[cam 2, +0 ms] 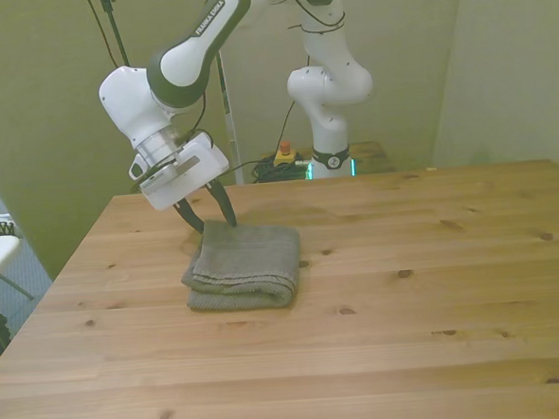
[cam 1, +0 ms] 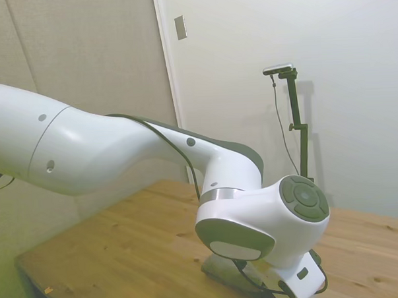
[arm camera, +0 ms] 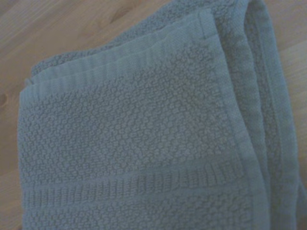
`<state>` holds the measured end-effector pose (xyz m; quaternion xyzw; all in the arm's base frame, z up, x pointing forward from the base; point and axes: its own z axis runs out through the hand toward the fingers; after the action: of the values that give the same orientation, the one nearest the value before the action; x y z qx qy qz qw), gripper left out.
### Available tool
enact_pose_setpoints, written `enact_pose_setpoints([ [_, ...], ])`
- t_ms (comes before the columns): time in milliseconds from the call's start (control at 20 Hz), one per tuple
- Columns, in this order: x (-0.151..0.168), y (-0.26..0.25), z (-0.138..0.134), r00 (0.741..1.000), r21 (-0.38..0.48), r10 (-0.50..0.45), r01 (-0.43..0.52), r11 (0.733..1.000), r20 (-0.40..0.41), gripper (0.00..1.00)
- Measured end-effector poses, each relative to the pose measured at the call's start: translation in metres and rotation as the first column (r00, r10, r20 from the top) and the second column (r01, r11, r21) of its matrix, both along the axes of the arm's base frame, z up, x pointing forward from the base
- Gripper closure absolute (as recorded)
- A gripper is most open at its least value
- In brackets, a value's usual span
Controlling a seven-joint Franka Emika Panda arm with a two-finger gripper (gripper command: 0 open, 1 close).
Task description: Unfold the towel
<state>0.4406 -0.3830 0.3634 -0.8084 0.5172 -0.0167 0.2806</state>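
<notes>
Towel [cam 2: 242, 266]: grey-green terry cloth, folded in several layers, lay flat on the wooden table [cam 2: 409, 306] toward the front view's left, about midway between far and near edges. Jaws [cam 2: 210, 210]: released, fingers spread apart, tips poised just over the towel's far edge, at its far-left corner. Hemmed edges lay stacked in the wrist view.

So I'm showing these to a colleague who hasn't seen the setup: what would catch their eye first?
Probably the folded grey-green towel, the only loose thing on the wooden table, lying toward the front view's left. Next, the white arm leaning in over it, its gripper with jaws open at the towel's far edge. In the side view the arm's bulk hides nearly everything.
</notes>
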Motion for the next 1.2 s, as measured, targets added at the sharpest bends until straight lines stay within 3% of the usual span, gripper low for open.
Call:
enact_pose_setpoints([
  [850, 0.000, -0.001, 0.004, 1.000, 0.003, 0.006, -0.006, 1.000, 0.022, 1.00],
  [1200, -0.003, 0.027, 0.072, 0.990, -0.012, 0.068, -0.067, 0.998, 0.122, 1.00],
])
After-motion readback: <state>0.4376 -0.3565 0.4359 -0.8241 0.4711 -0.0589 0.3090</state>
